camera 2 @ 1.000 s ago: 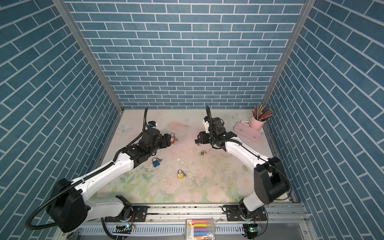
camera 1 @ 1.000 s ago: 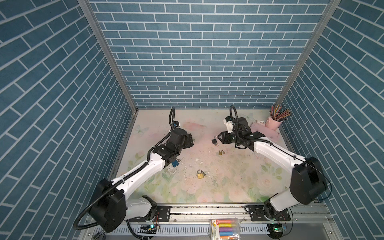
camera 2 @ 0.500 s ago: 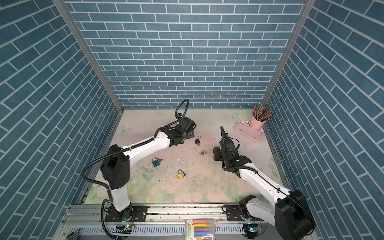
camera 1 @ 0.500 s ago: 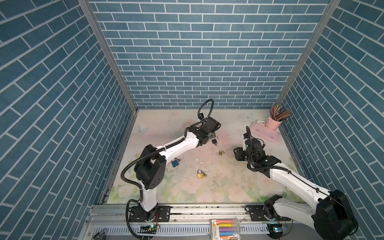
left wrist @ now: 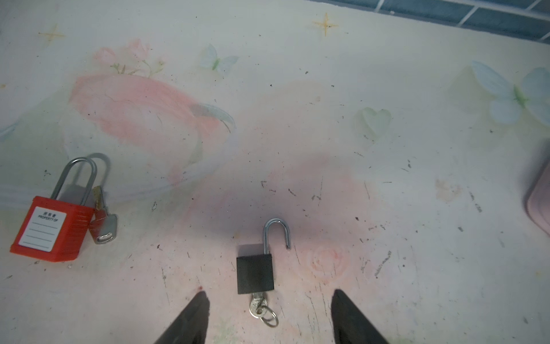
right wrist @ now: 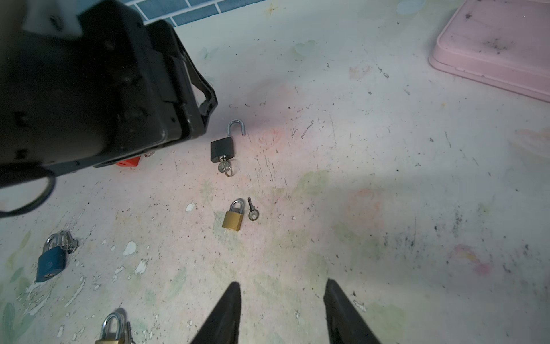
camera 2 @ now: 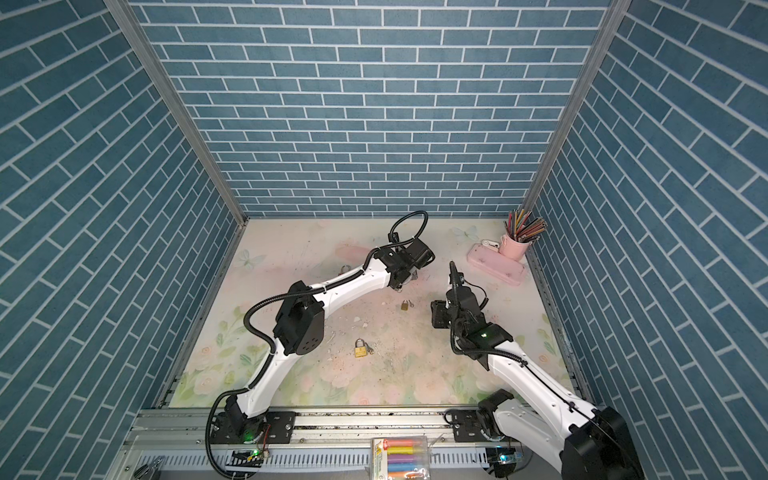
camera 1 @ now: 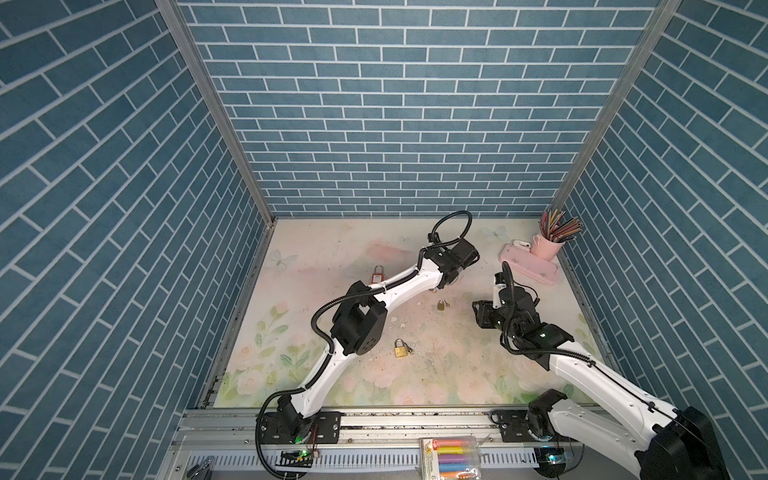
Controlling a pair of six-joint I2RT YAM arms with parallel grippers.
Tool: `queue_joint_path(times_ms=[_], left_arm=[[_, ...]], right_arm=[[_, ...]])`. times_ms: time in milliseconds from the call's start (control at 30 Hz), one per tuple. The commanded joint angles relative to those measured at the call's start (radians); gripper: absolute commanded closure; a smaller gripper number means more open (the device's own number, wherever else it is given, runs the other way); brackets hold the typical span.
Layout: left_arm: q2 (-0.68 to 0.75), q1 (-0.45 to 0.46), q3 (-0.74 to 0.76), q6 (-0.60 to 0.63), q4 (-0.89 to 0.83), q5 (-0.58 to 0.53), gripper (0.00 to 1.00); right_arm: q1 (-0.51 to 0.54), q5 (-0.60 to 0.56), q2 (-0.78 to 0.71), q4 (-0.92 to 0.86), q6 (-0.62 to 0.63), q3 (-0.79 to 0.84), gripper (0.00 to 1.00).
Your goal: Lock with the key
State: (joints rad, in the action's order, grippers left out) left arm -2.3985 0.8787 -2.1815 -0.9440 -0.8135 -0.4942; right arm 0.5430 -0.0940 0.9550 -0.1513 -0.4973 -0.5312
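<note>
Lying flat on the floral surface (left wrist: 387,178), just ahead of the left pincer (left wrist: 269,293): the black padlock (left wrist: 255,274). Long axis straight out from that pincer, key (left wrist: 258,306) end nearest, shackle end farthest, roughly toward the brick wall (left wrist: 476,15). Key seated in the bottom of the body, its ring trailing between the black fingers (left wrist: 190,324). Shackle open (one leg in the body, free tip swung clear beside it). Left pincer spread, a finger either side of the key end, touching neither key nor body. Black padlock (right wrist: 222,150) from the right wrist camera: again shackle far, key near, close beside the left arm's wrist housing (right wrist: 89,89). Hidden under that wrist in both top views.

Right pincer (right wrist: 282,283) spread too, empty, low over the surface, well back from the black padlock, with a small brass padlock (right wrist: 232,219) and a loose key (right wrist: 253,210) in between. Red padlock (left wrist: 52,229) well off to one side of the black one.

Against a second ago: right pincer no longer at the black padlock, drawn back toward its own side. Left arm, then higher up near the blue padlock (right wrist: 52,259), now stretched across to the black one. Against half a second ago: left wrist a little further over, right arm much the same.
</note>
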Motion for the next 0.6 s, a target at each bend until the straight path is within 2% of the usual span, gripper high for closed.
queue_joint_path(times_ms=[0,567], left_arm=[[-0.050,0.003,-0.055,-0.007,-0.061,-0.026,0.36],[-0.160,-0.016,-0.073,0.023,-0.034,-0.003,0.38]], right_arm=[[0.002,-0.021,-0.021,0.022,0.004,0.021,0.53],[0.001,0.009,0.046,0.042,0.021,0.005,0.53]])
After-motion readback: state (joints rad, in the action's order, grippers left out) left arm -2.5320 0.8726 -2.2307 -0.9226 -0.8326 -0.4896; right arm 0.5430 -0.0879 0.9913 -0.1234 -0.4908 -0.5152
